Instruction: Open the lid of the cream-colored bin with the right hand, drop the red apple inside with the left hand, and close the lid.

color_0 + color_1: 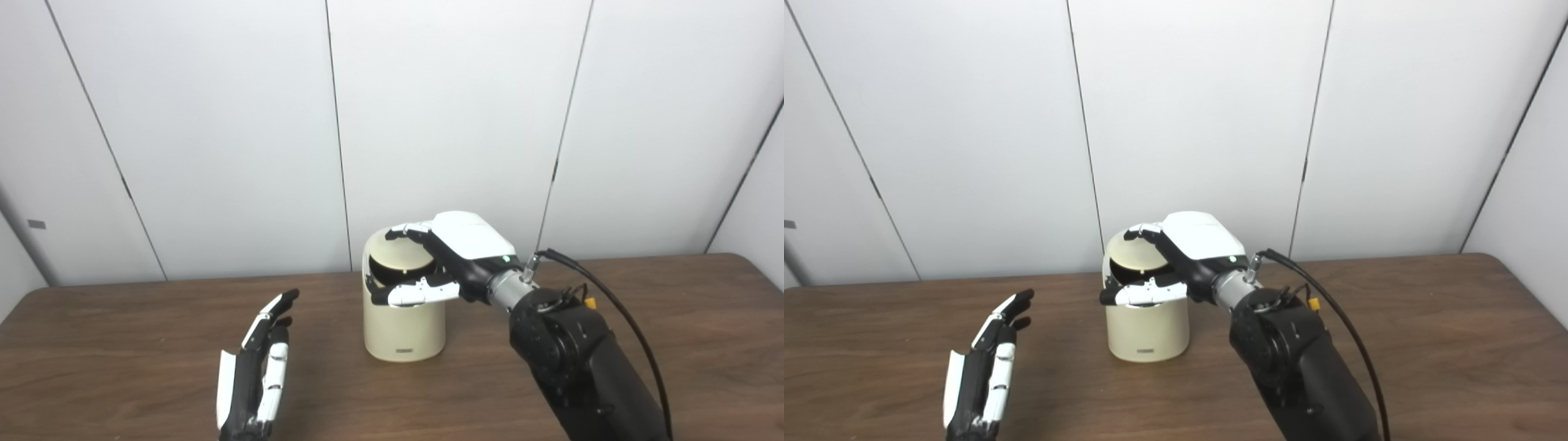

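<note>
Right hand (450, 260) sits at 3 o'clock of the cream bin (401, 324), fingers curled over the tilted lid (404, 256), thumb under the rim; dark opening shows. Left hand (257, 367), at 9 o'clock of the bin, is empty, fingers straight and barely apart. No red apple visible (possibly already inside; cannot tell). Judged step: lid held open; next, lower it shut gently. Small label (403, 351) on the bin front, unreadable.

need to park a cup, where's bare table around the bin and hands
Bare table right of the right arm, and the strip between the left hand and the cream bin. Crowded at the bin top, where the right hand works the lid.
</note>
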`<state>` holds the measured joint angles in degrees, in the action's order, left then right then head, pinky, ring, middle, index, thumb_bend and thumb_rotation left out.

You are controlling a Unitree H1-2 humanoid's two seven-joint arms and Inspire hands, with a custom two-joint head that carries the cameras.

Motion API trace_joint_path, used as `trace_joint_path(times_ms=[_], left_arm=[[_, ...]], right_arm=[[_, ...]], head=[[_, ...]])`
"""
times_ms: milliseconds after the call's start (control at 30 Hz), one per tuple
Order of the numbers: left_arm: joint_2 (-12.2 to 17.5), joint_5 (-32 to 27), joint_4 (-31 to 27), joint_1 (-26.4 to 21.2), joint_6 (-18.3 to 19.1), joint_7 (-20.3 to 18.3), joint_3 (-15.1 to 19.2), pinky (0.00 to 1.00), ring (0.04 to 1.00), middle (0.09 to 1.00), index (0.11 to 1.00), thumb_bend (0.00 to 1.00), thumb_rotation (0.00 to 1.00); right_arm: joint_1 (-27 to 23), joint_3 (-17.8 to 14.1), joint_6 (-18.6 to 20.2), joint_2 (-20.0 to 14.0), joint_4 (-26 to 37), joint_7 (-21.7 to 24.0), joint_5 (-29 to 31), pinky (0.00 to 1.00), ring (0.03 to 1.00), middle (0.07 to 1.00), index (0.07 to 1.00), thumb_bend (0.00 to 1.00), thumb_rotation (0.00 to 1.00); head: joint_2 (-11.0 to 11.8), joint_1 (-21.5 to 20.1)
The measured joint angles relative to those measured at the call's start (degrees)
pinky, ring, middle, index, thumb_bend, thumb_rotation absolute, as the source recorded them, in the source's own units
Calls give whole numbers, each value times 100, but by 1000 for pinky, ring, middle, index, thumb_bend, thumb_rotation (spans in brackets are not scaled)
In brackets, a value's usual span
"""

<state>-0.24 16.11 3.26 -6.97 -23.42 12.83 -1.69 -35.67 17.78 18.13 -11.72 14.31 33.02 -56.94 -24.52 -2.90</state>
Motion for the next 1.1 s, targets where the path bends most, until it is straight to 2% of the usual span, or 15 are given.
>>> trace_joint_path(times_ms=[433,667,967,1100], left_arm=[[-33,-8,-164,11,10,-10,-3,819,876,875,849,308,986],[-70,-16,-216,15,70,-12,-1,812,881,874,845,313,979],[-95,-23,-280,24,194,-16,2,803,882,879,849,334,976],[-95,-21,-280,24,193,-14,0,805,879,879,849,340,972]], right_arm=[[259,56,71,4,163,66,25,777,878,859,826,833,910],[296,203,67,-27,183,100,-88,792,880,859,824,860,896],[331,398,-50,-73,183,-7,-308,769,869,847,809,848,846],[328,524,-89,-138,182,-4,-452,779,867,847,823,851,858]], head=[[-132,70],[-167,70],[-167,62],[-167,35]])
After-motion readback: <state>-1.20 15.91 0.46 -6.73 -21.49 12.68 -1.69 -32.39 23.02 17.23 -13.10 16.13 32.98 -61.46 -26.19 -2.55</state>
